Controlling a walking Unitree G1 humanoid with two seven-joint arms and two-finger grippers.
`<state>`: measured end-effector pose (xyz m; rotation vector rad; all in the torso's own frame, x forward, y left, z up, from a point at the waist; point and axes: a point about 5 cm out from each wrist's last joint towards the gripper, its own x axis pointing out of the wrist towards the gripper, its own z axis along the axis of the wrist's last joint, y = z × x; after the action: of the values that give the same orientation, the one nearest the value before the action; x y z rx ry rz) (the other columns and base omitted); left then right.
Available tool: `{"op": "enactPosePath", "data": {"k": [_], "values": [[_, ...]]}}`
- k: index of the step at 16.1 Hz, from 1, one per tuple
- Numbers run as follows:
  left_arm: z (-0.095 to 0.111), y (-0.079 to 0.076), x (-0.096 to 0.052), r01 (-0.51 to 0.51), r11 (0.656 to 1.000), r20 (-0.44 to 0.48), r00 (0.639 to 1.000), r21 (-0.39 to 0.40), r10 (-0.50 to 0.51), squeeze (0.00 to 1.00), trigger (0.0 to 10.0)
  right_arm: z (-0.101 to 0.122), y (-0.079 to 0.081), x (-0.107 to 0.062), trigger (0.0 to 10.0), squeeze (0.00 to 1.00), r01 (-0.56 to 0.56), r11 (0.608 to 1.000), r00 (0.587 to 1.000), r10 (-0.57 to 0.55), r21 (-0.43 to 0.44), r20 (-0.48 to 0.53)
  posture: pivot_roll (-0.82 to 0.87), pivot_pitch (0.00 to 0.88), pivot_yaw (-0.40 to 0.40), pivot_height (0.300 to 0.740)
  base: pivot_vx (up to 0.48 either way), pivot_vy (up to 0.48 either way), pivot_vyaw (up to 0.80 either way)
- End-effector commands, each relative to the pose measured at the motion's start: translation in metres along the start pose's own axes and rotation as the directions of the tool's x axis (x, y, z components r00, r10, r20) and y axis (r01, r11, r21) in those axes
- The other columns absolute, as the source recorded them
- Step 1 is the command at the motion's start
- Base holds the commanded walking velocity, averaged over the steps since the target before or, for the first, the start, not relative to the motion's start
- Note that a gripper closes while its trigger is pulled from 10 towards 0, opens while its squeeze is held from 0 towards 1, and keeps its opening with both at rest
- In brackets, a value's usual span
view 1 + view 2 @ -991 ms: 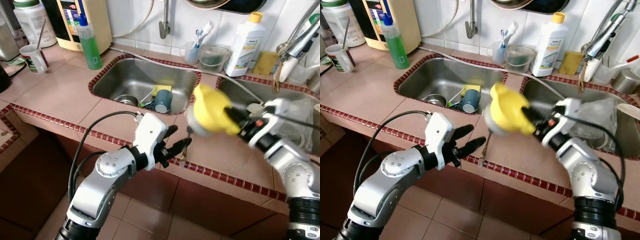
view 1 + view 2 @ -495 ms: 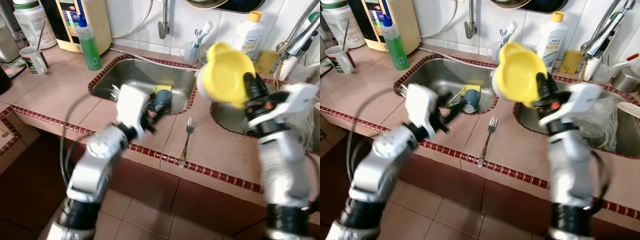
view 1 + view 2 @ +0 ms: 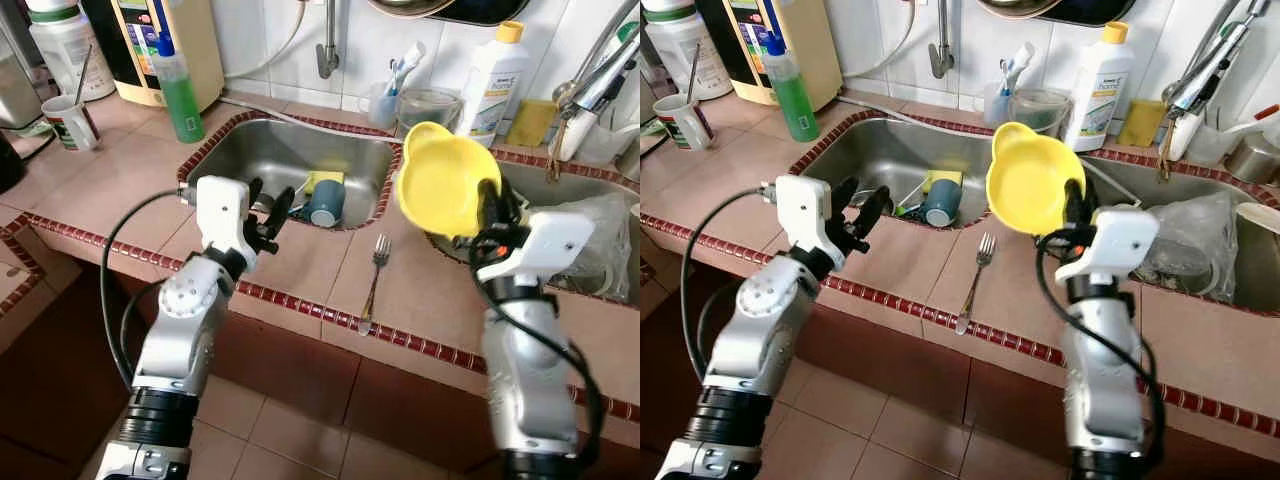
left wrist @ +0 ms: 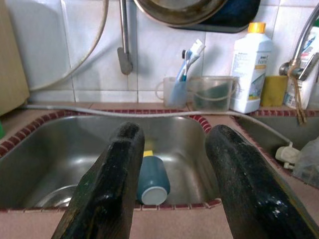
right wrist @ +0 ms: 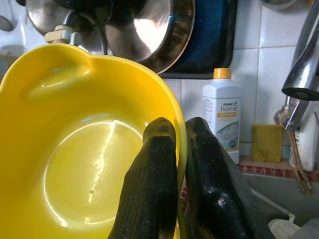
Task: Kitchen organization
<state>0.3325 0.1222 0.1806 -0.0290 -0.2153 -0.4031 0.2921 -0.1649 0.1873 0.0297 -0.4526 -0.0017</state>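
From the head camera, the right gripper (image 3: 487,205) holds a yellow bowl (image 3: 444,180) raised above the tiled counter (image 3: 100,190), tilted toward the camera, probably for carrying elsewhere. The left gripper (image 3: 862,212) hovers open beside the sink (image 3: 890,150). Its wrist view aims spread fingers (image 4: 107,191) at a blue cup (image 4: 152,180). The right wrist view shows fingers (image 5: 152,189) pinching the bowl's rim.

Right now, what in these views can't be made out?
- Right sink contents: head views, hidden behind the yellow bowl, right gripper and a plastic bag.
- White bottle label: too small to read.
- Hanging pan: top cut off, left wrist view.
- Left gripper: open, empty.
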Motion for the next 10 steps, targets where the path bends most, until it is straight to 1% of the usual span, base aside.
{"op": "enactPosePath", "data": {"k": [1,2,3,4,6,8,10], "values": [[-0.0036,0.0024,-0.0014,-0.015,1.000,-0.002,1.000,-0.003,0.015,0.00,10.0,-0.0011,0.0036,-0.0002,10.0,0.00,-0.008,1.000,1.000,0.008,-0.022,0.013,-0.07,0.003,0.044,0.740,0.000,0.000,0.00],[-0.0051,0.0016,-0.0006,-0.002,1.000,-0.007,1.000,-0.031,0.002,0.00,10.0,-0.0030,0.0052,0.0002,10.0,0.00,-0.009,1.000,1.000,0.009,-0.029,0.011,-0.07,0.003,0.048,0.740,0.000,0.000,0.00],[-0.0055,0.0026,0.0000,-0.002,0.999,-0.005,1.000,-0.037,0.002,0.00,10.0,-0.0036,0.0062,-0.0003,10.0,0.00,-0.012,0.999,1.000,0.012,-0.034,0.011,-0.07,0.006,0.050,0.740,0.000,0.300,0.00],[-0.0054,0.0038,0.0007,-0.006,0.999,-0.005,1.000,-0.042,0.006,0.00,10.0,-0.0047,0.0069,-0.0008,10.0,0.00,-0.016,0.999,1.000,0.016,-0.039,0.008,-0.07,0.005,0.052,0.740,0.000,0.446,0.00],[-0.0051,0.0047,0.0019,-0.001,1.000,0.000,1.000,-0.022,0.001,0.00,10.0,-0.0065,0.0083,-0.0020,10.0,0.00,-0.023,0.999,1.000,0.023,-0.038,0.007,-0.07,0.007,0.054,0.740,0.000,0.480,0.00],[-0.0058,0.0028,0.0027,0.004,1.000,0.000,1.000,-0.025,-0.004,0.00,10.0,-0.0084,0.0092,-0.0020,10.0,0.00,-0.025,0.999,1.000,0.025,-0.032,0.000,-0.07,0.008,0.056,0.740,0.000,0.459,0.00],[-0.0068,0.0010,0.0025,0.009,1.000,-0.002,1.000,-0.025,-0.009,0.00,10.0,-0.0098,0.0089,-0.0006,10.0,0.00,-0.016,1.000,1.000,0.016,-0.013,-0.008,-0.07,0.008,0.054,0.740,0.000,0.296,-0.80]]}}
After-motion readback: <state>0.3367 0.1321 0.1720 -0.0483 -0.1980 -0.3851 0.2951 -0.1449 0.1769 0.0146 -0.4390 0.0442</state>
